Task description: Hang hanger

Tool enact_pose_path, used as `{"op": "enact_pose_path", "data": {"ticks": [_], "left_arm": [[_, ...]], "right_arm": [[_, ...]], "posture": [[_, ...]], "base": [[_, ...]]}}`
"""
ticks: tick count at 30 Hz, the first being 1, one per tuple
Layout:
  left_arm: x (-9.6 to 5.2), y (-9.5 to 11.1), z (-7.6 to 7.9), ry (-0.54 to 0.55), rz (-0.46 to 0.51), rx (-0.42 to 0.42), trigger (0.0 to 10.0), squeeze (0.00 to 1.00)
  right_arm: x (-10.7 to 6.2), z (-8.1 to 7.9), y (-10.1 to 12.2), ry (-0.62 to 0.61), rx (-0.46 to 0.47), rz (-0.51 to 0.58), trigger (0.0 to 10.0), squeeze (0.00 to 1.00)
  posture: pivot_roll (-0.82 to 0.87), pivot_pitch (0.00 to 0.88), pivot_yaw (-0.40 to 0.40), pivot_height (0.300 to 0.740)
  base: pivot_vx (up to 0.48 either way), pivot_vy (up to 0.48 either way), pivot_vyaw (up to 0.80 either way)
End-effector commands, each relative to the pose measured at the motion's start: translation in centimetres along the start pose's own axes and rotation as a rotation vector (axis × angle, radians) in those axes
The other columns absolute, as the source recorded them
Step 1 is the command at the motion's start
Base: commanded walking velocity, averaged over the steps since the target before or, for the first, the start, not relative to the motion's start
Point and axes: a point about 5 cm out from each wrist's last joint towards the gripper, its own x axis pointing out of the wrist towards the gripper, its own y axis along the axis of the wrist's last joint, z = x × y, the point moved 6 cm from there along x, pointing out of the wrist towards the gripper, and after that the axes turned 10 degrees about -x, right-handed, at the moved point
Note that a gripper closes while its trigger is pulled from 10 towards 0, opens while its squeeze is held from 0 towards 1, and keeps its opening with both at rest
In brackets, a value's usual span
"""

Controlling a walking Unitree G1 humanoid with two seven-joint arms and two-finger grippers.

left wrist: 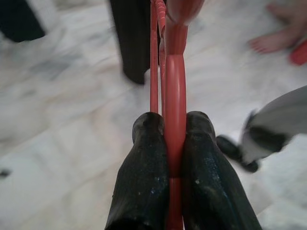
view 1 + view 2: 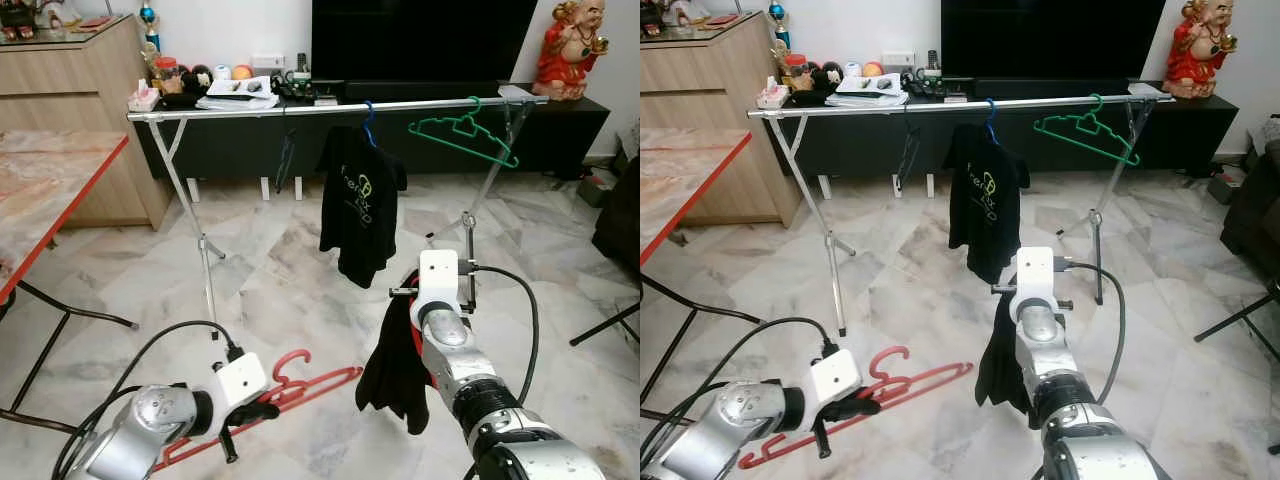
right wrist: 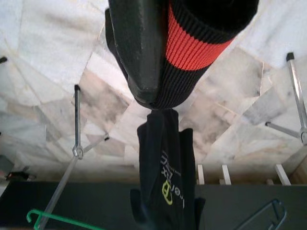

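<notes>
left tool (image 2: 252,412): fingers (image 1: 144,177) clamped on red hanger (image 2: 300,388), held low over marble floor (image 2: 280,290) | right tool (image 3: 158,96): pinching a dark garment (image 2: 395,375) (red band at the grip); garment hangs down | rail (image 2: 330,108): black T-shirt (image 2: 360,205) on blue hanger (image 2: 368,125); green hanger (image 2: 465,135) to the right

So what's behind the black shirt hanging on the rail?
Behind the black shirt runs a low black TV cabinet on pale legs, with marble floor below. The cabinet stretch directly behind the shirt is covered.
</notes>
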Motion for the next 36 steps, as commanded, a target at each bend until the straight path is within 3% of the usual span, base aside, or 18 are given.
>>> {"op": "enact_pose_path", "data": {"ticks": [1,9,16,24,36], "left_arm": [[0.4,1.3,0.6,-0.04,0.021,0.016,10.0,0.0],[1.3,3.1,2.5,-0.12,0.068,-0.001,10.0,0.0],[1.4,3.7,2.9,-0.122,0.087,-0.015,10.0,0.0],[1.6,3.7,0.7,0.043,0.101,-0.001,10.0,0.0],[1.1,2.8,-0.6,0.109,0.066,0.02,10.0,0.0]], "right_arm": [[0.1,-0.4,1.3,-0.005,0.023,0.028,10.0,0.0],[-0.3,-2.2,0.1,-0.022,0.151,-0.049,10.0,0.0],[-0.5,-2.9,-0.1,-0.018,0.153,-0.064,10.0,0.0],[-0.5,-3.1,-0.2,-0.02,0.185,-0.071,10.0,0.0],[-0.3,-2.4,0.2,-0.027,0.205,-0.059,10.0,0.0]], "posture": [[0.06,0.0,-0.029,0.74],[0.07,0.0,-0.042,0.74],[0.08,0.0,-0.048,0.74],[0.08,0.0,-0.052,0.74],[0.08,0.0,-0.054,0.74]], "base": [[0.0,0.0,0.0],[0.0,0.0,0.0],[0.0,0.0,0.0],[0.0,0.0,0.0],[0.0,0.0,0.0]]}}
